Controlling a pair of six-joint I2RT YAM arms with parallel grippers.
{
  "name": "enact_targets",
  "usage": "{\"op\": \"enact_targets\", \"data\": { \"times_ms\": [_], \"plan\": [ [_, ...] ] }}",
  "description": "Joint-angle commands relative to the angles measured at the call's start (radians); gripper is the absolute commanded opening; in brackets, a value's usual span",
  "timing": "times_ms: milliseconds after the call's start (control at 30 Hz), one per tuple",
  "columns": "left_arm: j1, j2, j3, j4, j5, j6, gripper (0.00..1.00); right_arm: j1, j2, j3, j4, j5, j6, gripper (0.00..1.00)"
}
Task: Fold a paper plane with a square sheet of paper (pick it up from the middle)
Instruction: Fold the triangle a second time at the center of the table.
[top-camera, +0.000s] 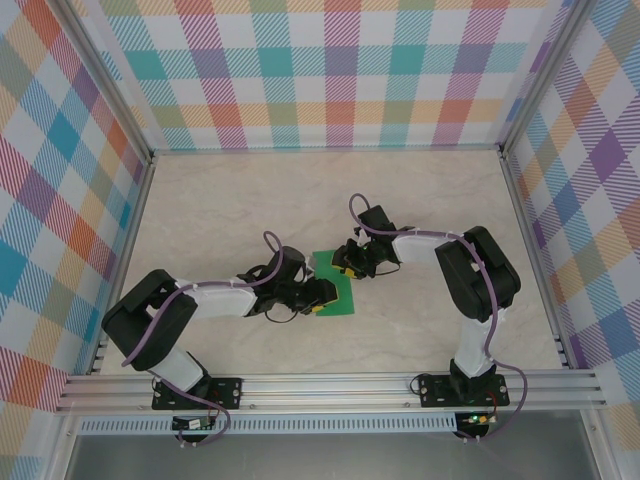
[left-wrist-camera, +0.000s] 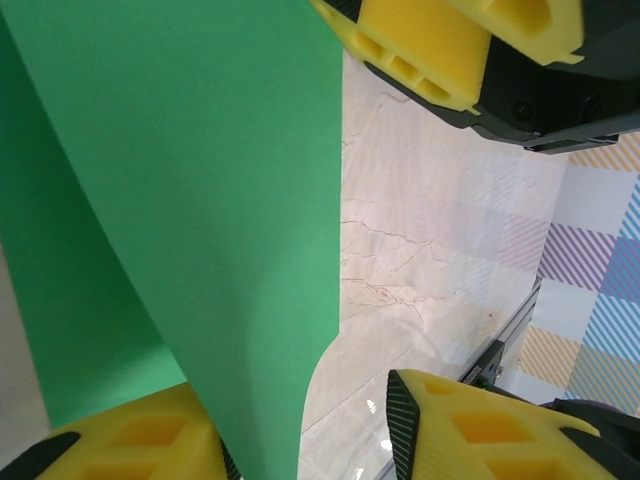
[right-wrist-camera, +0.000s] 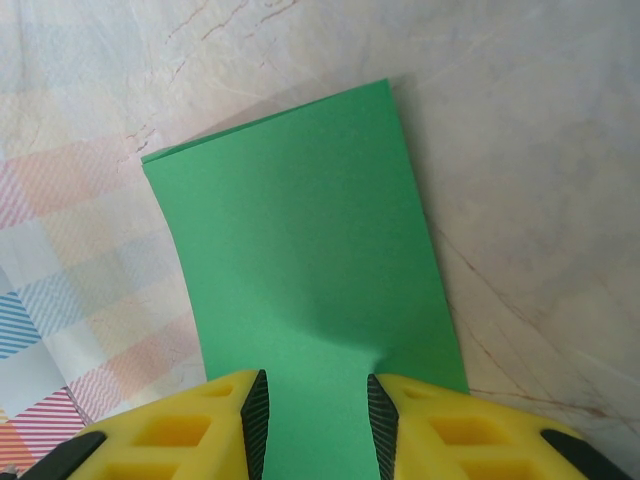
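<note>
Spreading under everything, the marble-patterned table carries the left arm and the right arm, which reach in from the near edge and meet at its middle. The square sheet of paper lies there between them, bright green and folded over on itself, with one flap standing up off the table in the left wrist view. The left gripper has its jaws well apart: the raised flap runs beside one yellow finger and stays clear of the other. The right gripper is at the sheet's opposite end, jaws parted by a narrow gap with green paper showing flat across it. Its tips seem to rest on the sheet rather than pinch it.
</note>
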Motion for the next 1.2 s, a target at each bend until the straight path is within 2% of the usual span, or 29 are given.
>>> {"op": "enact_targets", "data": {
  "times_ms": [0, 233, 467, 667, 800, 933, 1067, 1167],
  "plan": [
    [-0.017, -0.01, 0.003, 0.0, -0.018, 0.014, 0.4, -0.009, 0.077, -0.034, -0.115, 0.092, 0.008, 0.36],
    [-0.016, -0.05, -0.02, 0.044, 0.024, 0.012, 0.31, -0.01, 0.08, -0.028, -0.134, 0.099, 0.007, 0.35],
    [-0.016, -0.03, 0.022, 0.08, 0.018, 0.02, 0.34, -0.01, 0.066, -0.035, -0.132, 0.089, 0.008, 0.35],
    [-0.016, 0.071, 0.076, 0.108, 0.009, 0.033, 0.36, -0.014, 0.042, -0.038, -0.097, -0.002, 0.012, 0.35],
    [-0.015, 0.115, 0.106, 0.117, 0.009, 0.038, 0.37, -0.031, -0.021, -0.034, -0.066, -0.074, 0.019, 0.37],
    [-0.015, 0.131, 0.103, 0.118, 0.0, 0.045, 0.37, -0.066, -0.124, -0.049, -0.059, -0.1, 0.006, 0.42],
    [-0.015, 0.139, 0.092, 0.126, -0.011, 0.045, 0.38, -0.09, -0.216, -0.089, -0.092, -0.086, -0.054, 0.46],
    [-0.015, 0.14, 0.089, 0.119, -0.023, 0.045, 0.34, -0.091, -0.257, -0.126, -0.122, -0.095, -0.122, 0.46]
  ]
}}
